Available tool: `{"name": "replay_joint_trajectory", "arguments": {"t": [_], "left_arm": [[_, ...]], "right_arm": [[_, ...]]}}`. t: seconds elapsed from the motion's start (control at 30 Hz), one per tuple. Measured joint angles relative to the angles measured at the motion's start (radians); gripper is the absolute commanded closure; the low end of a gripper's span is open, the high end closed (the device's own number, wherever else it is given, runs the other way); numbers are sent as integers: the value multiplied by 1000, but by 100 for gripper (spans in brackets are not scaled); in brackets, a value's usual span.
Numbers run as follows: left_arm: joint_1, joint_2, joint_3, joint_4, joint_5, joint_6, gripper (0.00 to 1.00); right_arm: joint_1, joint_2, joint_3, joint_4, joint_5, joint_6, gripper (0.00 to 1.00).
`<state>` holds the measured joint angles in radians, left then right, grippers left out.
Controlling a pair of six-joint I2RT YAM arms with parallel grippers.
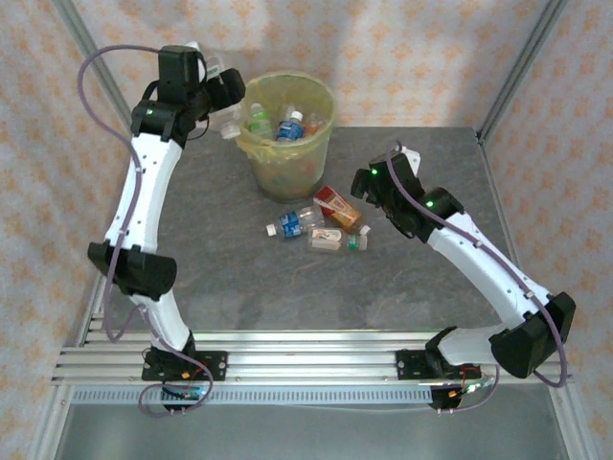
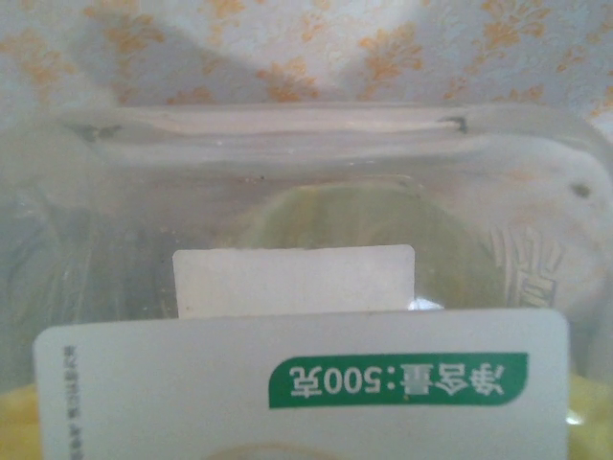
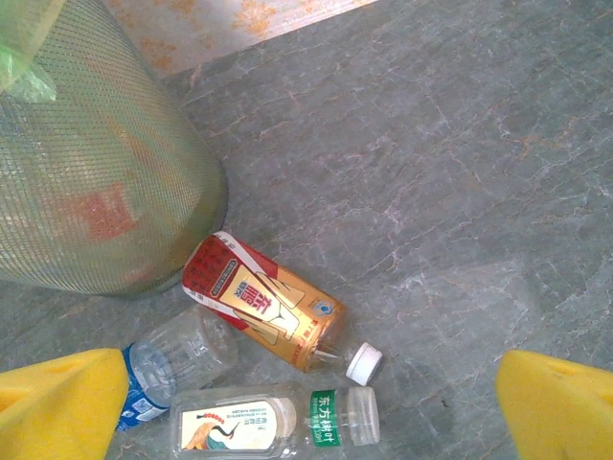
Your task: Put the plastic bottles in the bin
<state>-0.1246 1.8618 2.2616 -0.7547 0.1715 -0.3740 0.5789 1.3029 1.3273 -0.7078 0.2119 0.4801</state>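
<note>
My left gripper (image 1: 228,107) is raised beside the left rim of the bin (image 1: 251,151) and is shut on a clear plastic bottle (image 2: 306,192) with a white and green label, which hangs at the rim. The bin, lined with a yellowish bag, holds several bottles (image 1: 287,125). Three bottles lie on the table in front of it. One has a red and orange label (image 3: 263,302), one is clear with a blue label (image 3: 177,359), and one is clear with a green band (image 3: 273,426). My right gripper (image 3: 306,412) hovers open above them, yellow pads (image 3: 57,402) wide apart.
The grey stone-patterned table (image 1: 402,287) has free room to the right and in front of the bottles. Metal frame posts (image 1: 517,67) and patterned fabric walls close in the back and sides. An aluminium rail (image 1: 306,364) runs along the near edge.
</note>
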Motion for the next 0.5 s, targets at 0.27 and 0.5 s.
{"name": "replay_joint_trajectory", "arguments": {"t": [0.27, 0.5], "left_arm": [[0, 284, 329, 16, 53, 70, 27], [-7, 357, 357, 37, 107, 92, 24]], "right_arm": [[0, 0, 0, 0, -2, 13, 1], [0, 11, -11, 4, -6, 26, 1]]}}
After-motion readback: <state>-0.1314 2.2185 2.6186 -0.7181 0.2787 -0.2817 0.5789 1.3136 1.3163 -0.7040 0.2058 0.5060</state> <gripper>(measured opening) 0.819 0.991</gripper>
